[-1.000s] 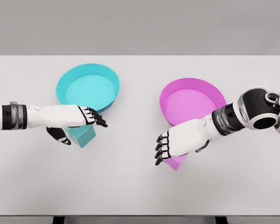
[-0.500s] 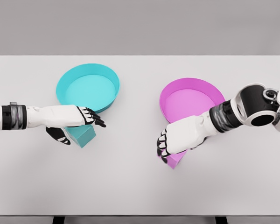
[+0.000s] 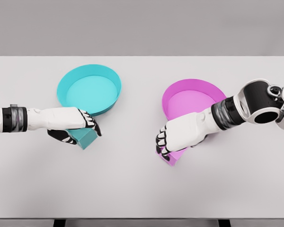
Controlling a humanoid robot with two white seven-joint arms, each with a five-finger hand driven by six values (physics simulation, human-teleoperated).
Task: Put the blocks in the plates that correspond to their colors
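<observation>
A teal block (image 3: 85, 138) lies on the white table just in front of the teal plate (image 3: 89, 88). My left hand (image 3: 78, 128) has its fingers curled over the block's top and its thumb under the near side. A magenta block (image 3: 172, 156) sits in front of the magenta plate (image 3: 194, 102), mostly covered by my right hand (image 3: 168, 142), whose fingers are curled down around it. Both plates hold nothing.
The white table (image 3: 132, 184) spreads wide in front of the hands, with its front edge near the bottom of the view. A grey wall stands behind the table's far edge.
Both hands went from extended fingers to curled ones. The left fingers closed over the teal block; the right hand shifted slightly up and closed on the magenta block.
</observation>
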